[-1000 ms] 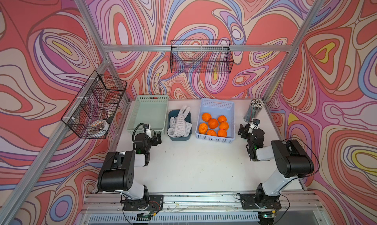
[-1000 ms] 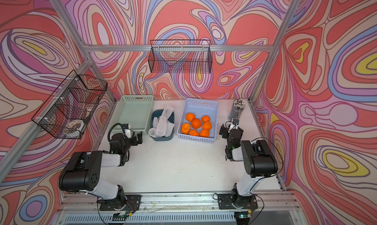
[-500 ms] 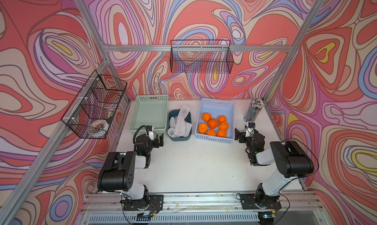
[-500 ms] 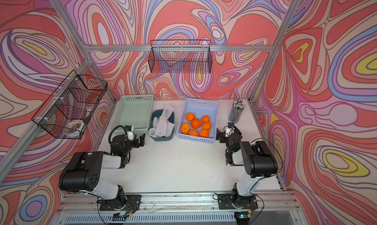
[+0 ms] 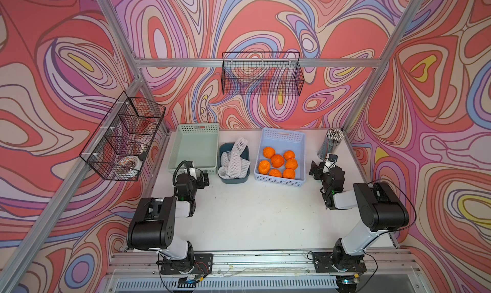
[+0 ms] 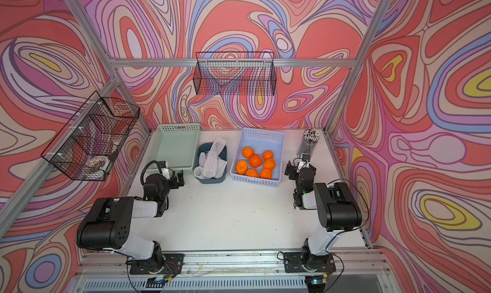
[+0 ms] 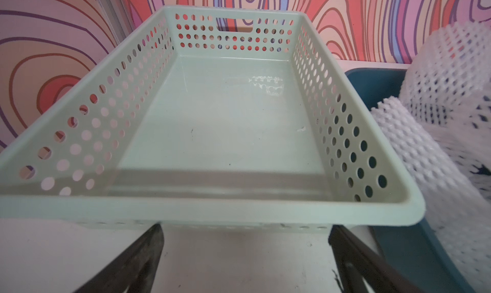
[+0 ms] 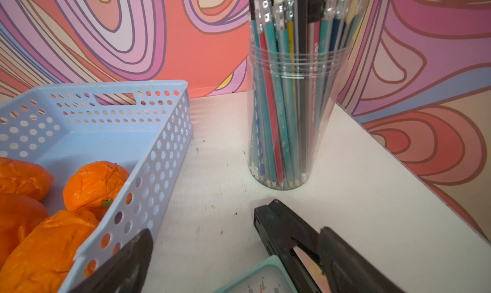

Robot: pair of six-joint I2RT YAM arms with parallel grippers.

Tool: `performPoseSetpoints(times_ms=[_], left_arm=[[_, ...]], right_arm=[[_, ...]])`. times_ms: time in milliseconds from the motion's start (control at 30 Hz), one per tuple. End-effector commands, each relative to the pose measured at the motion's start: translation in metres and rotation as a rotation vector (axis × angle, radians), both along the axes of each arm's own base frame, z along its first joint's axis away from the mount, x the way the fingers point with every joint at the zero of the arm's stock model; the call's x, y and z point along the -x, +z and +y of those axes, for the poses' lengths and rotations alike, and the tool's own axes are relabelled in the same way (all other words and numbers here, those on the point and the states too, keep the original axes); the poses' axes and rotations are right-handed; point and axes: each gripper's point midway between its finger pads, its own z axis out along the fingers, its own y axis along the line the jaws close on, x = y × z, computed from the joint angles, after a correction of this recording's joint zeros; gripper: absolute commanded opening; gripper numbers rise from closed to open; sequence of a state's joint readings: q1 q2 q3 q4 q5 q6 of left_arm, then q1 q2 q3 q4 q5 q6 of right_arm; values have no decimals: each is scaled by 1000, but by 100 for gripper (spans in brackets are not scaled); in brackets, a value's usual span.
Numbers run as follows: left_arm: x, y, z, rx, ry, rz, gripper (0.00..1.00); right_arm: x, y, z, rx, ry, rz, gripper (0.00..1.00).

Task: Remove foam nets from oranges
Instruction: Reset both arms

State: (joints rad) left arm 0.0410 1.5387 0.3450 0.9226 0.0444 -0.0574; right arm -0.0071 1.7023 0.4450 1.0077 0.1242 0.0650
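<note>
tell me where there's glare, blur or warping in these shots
Left wrist view: a bright reflection on the green basket floor, and the foam nets look soft. Right wrist view: the pencil jar is slightly blurred, the nearest oranges softer. In both top views: even light, sharp, the metal posts splay from the wide lens.

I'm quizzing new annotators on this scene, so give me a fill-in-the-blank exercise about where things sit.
1. The ____ round bare orange fruits lie in the light blue perforated plastic basket.
2. The pale green perforated plastic basket holds ____.
3. The white foam mesh nets fill the dark blue plastic bin, which stands ____ the two baskets.
4. The left gripper and right gripper both stand ____.

Missing words: seven; nothing; between; open.
</note>
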Motion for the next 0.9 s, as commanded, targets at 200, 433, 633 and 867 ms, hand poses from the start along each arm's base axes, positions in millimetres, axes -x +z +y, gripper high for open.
performPoseSetpoints(times_ms=[200, 433, 633, 867], left_arm=[[-3, 5, 2, 3, 13, -11, 100], [-2, 4, 2, 1, 12, -11, 100], [-3, 4, 2, 0, 11, -10, 100], [-5, 4, -9, -2, -56, -1, 100]], right_arm=[[0, -3, -2, 3, -12, 17, 98], [-1, -4, -2, 1, -10, 21, 98], [0, -3, -1, 2, -9, 14, 98], [0, -2, -1, 2, -10, 14, 98]])
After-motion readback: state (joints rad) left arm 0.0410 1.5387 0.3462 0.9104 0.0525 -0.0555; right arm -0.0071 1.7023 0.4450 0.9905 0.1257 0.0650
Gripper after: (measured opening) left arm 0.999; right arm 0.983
